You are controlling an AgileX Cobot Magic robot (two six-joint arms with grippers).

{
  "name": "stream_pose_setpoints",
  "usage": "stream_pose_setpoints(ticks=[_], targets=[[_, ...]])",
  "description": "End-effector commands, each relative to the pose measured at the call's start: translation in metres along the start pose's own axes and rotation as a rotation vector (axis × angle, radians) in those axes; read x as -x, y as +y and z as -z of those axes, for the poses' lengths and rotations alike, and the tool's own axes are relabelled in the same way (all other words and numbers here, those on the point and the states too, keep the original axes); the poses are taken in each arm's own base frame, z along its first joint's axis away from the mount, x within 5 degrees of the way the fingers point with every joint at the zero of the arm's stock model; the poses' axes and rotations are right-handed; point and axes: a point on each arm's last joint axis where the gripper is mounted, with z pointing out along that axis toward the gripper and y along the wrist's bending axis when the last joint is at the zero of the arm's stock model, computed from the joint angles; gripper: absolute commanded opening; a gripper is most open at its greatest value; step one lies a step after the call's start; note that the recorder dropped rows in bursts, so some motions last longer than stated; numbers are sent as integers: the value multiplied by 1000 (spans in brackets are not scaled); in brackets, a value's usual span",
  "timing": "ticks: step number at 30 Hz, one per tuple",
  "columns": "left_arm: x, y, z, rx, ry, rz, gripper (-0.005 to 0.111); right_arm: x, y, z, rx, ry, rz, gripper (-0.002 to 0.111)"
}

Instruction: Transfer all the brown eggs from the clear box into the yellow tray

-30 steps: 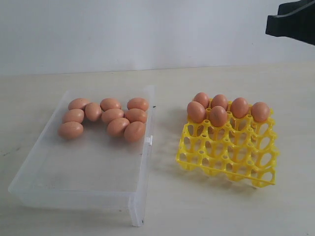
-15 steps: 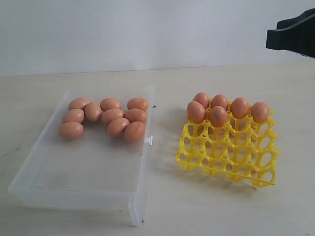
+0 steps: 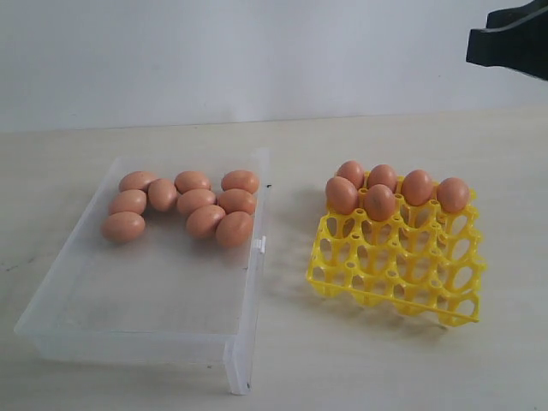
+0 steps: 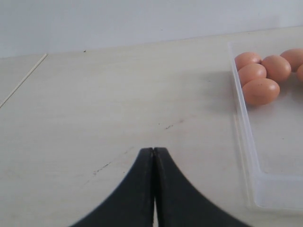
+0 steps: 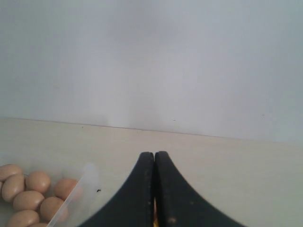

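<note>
1. Bench (image 3: 360, 368): a pale, flat surface. It carries the clear box on the left of the exterior view and the yellow tray on the right, with a strip of bare bench between them.

2. Clear box (image 3: 128, 349): shallow and transparent, with a small latch tab (image 3: 259, 245) on the wall facing the tray. The near half of its floor is bare.

3. Yellow tray (image 3: 402, 276): a 4-by-4 lattice of cups, standing level on the bench.

4. Right arm (image 3: 514, 38): a black section of my arm shows high in the upper right corner of the exterior view, beyond the tray and clear of it.

5. Left gripper (image 4: 154, 153): my jaws are pressed together with nothing between them. Bare bench lies ahead, just outside the box wall.

6. Right gripper (image 5: 154, 156): my jaws are pressed together and carry nothing.

7. Brown eggs (image 3: 205, 221): 10 lie clustered at the far end of the clear box, many touching. 6 sit in the tray: 4 fill the far row and 2 occupy the next row at its left end.
</note>
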Motion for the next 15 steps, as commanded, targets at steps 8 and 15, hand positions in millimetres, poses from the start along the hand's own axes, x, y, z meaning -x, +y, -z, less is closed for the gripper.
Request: stream_pose_setpoints(ticks=[8, 15], targets=[[1, 0, 1, -7, -9, 7, 0, -1, 0, 2, 2, -3, 12, 0], [1, 0, 1, -7, -9, 7, 0, -1, 0, 2, 1, -2, 82, 0]])
